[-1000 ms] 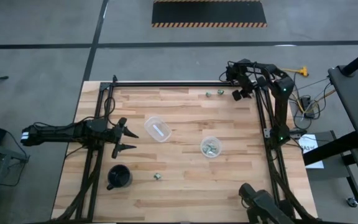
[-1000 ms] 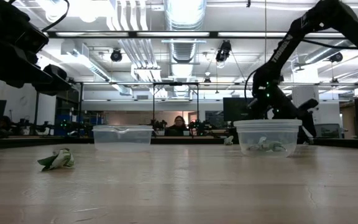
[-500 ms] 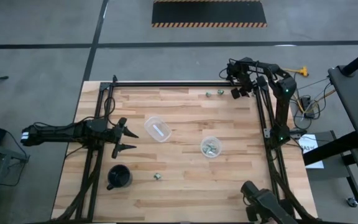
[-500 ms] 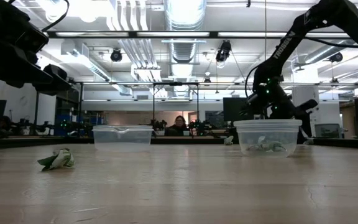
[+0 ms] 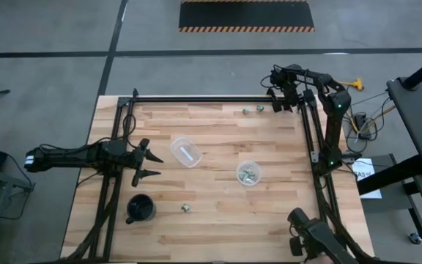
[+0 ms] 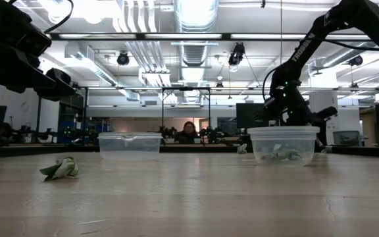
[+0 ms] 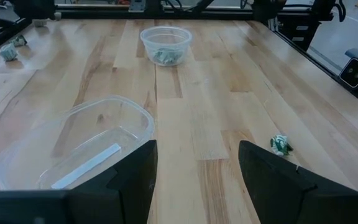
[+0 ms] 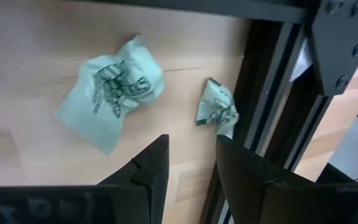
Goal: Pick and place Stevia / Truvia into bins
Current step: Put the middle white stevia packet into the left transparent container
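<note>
The right gripper (image 8: 188, 163), fingers slightly parted and empty, hovers over two crumpled Stevia packets (image 8: 112, 87) beside the black table frame (image 8: 263, 99). The left gripper (image 7: 196, 168), spread wide and empty, faces both bins (image 7: 82, 146).

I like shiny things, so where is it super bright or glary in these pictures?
Low view: the ceiling lights glare white and the left hand is only a dark shape against them. Left wrist view: the clear bin has pale glints on its rim. High view: even light on the table, no glare.
</note>
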`<action>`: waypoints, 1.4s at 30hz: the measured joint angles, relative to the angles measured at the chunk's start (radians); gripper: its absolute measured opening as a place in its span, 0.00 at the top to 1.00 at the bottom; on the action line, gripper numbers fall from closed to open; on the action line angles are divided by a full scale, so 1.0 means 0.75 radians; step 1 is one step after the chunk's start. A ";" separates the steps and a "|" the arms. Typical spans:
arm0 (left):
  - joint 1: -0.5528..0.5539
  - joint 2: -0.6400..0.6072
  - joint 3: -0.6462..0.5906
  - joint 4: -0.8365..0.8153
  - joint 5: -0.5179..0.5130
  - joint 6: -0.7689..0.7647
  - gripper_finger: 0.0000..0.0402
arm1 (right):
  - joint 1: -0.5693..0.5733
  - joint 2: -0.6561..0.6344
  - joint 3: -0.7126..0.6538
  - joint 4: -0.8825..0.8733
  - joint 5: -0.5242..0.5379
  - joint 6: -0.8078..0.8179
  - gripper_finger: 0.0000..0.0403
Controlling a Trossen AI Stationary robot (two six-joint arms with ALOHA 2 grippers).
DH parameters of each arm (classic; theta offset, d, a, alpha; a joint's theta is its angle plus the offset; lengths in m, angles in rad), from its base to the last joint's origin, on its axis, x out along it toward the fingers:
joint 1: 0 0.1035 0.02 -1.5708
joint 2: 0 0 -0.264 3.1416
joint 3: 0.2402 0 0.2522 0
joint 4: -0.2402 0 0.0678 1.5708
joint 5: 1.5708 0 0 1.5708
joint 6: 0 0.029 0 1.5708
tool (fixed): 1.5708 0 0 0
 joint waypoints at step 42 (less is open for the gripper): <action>0.000 0.001 0.000 0.001 0.000 0.000 0.48 | 0.040 -0.026 0.048 0.193 -0.118 -0.056 0.69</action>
